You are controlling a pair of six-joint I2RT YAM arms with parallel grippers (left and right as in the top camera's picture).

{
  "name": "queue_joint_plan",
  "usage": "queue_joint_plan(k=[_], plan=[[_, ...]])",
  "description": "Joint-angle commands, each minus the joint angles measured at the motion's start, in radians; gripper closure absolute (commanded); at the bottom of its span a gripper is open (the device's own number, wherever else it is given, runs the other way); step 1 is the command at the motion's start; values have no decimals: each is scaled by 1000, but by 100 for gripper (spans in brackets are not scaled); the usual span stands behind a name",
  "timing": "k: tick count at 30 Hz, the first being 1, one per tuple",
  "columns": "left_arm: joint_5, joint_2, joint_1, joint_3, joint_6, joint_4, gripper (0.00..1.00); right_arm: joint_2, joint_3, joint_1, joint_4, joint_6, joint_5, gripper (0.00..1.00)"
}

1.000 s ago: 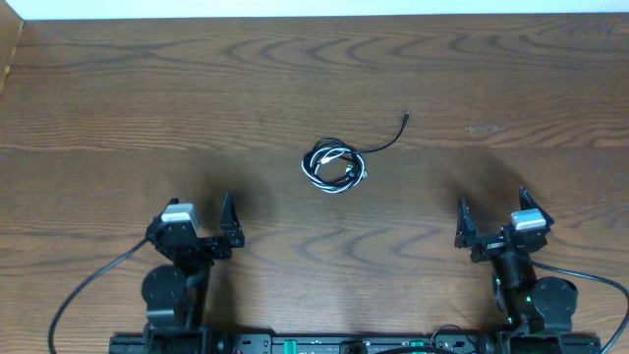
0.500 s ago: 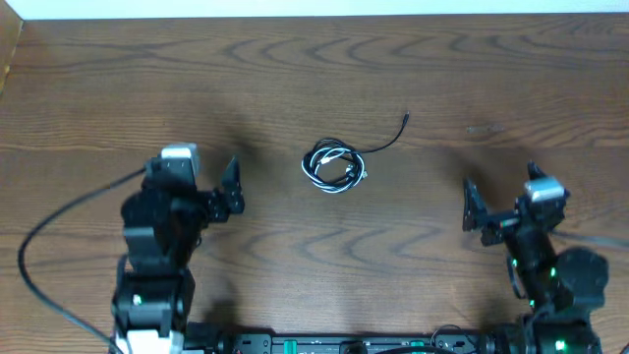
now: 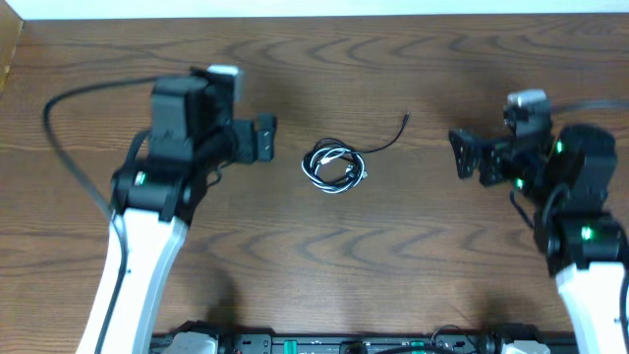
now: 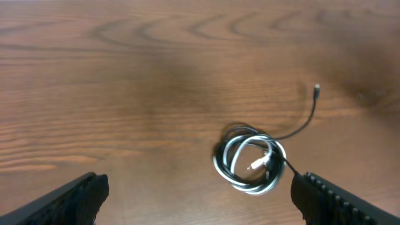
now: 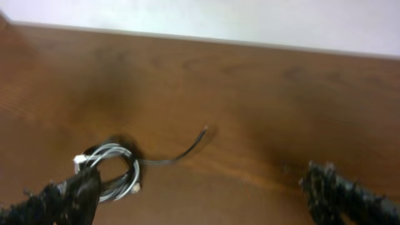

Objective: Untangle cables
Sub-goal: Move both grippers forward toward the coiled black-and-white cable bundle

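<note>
Wooden table (image 3: pixel 413 256), dark brown with pronounced grain, bounded at its far edge by a pale wall (image 5: pixel 250 19).

Item 1: cables (image 3: pixel 334 167). One black cable (image 3: pixel 381 146) and one white cable (image 3: pixel 322 157) are coiled together in a small round bundle, laid flat near the middle of the table. A free length of the black cable is led out of the bundle up and to the right in the overhead view and ends in a small plug (image 3: pixel 405 117) resting on the wood. A small white plug end is seen inside the coil in the left wrist view. The bundle is touched by nothing.

Item 2: left gripper (image 3: pixel 267 138). It is carried above the table to the left of the bundle, pointed toward it and clearly apart from it. The white forearm is stretched from the near left edge of the table up to the dark wrist block, where the hand is turned sideways toward the centre. The fingers are spread wide and nothing is held. In the left wrist view the bundle lies ahead, between the two finger lines, nearer the right-hand one. A thick black wire (image 3: pixel 61 133) is looped out from this arm.

Item 3: right gripper (image 3: pixel 460 157). It is carried to the right of the bundle, well apart from it and pointed leftward at it. The arm is raised from the near right corner and bent inward at the wrist. The fingers are likewise spread wide, with nothing between them.
</note>
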Motion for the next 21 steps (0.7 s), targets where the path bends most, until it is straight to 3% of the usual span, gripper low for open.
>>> queue_joint_plan(k=[1, 5, 10, 16, 18, 21], plan=[[10, 105, -31, 120, 13, -74, 2, 93, 124, 5, -71, -41, -88, 1], [61, 201, -48, 178, 13, -134, 2, 184, 217, 5, -123, -45, -122, 1], [290, 276, -47, 177, 14, -168, 2, 222, 223, 5, -97, -43, -142, 1], [253, 381, -46, 176, 0, -167, 1, 222, 218, 8, -108, -44, -199, 1], [202, 437, -47, 176, -85, -167, 10, 223, 215, 8, -108, -45, -198, 1], [143, 517, -47, 176, -178, -160, 32, 225, 215, 8, -109, -44, -199, 1]])
